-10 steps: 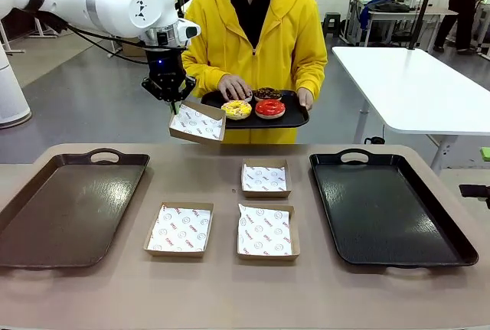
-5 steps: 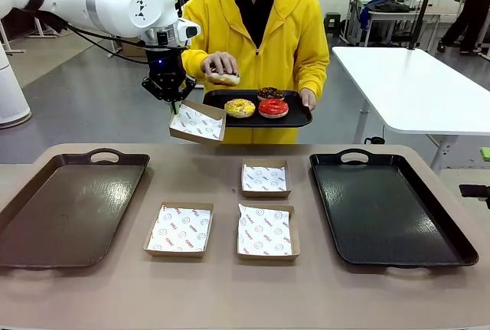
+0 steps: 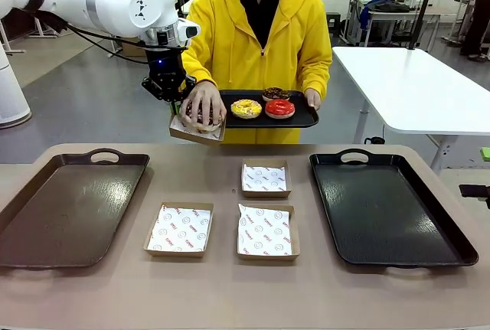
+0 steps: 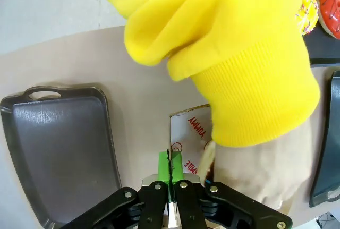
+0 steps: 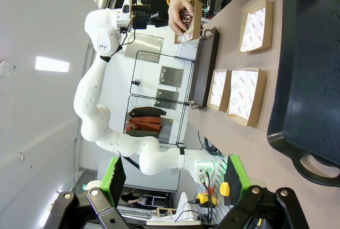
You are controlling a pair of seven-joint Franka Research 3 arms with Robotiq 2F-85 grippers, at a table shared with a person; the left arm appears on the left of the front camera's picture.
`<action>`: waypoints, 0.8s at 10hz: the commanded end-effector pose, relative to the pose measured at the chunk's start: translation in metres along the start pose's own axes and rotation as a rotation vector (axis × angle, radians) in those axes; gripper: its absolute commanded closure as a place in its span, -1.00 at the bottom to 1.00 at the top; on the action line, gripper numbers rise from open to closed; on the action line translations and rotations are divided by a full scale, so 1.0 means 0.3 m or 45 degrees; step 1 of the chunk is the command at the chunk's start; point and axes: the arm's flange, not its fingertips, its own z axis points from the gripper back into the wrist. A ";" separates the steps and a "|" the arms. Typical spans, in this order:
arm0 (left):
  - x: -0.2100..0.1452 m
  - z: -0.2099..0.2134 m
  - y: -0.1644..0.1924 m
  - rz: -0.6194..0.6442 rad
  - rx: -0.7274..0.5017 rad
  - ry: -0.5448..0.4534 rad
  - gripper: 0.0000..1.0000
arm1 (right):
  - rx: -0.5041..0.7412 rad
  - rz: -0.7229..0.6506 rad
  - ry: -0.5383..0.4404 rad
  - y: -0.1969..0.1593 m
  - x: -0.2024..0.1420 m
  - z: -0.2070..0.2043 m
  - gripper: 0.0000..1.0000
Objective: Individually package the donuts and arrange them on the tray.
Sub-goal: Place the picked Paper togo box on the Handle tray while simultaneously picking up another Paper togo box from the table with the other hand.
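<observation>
My left gripper [image 3: 174,105] is shut on the rim of a paper-lined cardboard box [image 3: 184,128] and holds it up above the table. In the left wrist view its green pads [image 4: 163,171] pinch the box wall [image 4: 187,128]. The person's hand [image 3: 202,106] presses a donut into this box, and the fingers mostly cover it. Their other hand holds a small black tray [image 3: 302,119] carrying a yellow-iced donut [image 3: 246,108], a red-glazed donut [image 3: 280,108] and a chocolate sprinkled donut [image 3: 272,93]. My right gripper [image 5: 178,178] stands open and holds nothing.
Three empty lined boxes [image 3: 264,178] [image 3: 179,229] [image 3: 266,230] lie mid-table. A brown tray [image 3: 69,207] lies on the left and a black tray [image 3: 387,207] on the right. The yellow sleeve [image 4: 239,69] hangs close over my left gripper.
The person lifted a donut off the small tray, carried it left and lowered it into the box I hold. Neither arm has moved.
</observation>
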 end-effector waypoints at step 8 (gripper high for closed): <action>-0.017 0.003 0.009 0.000 0.002 -0.008 1.00 | 0.016 0.011 -0.005 0.001 0.003 0.001 -1.00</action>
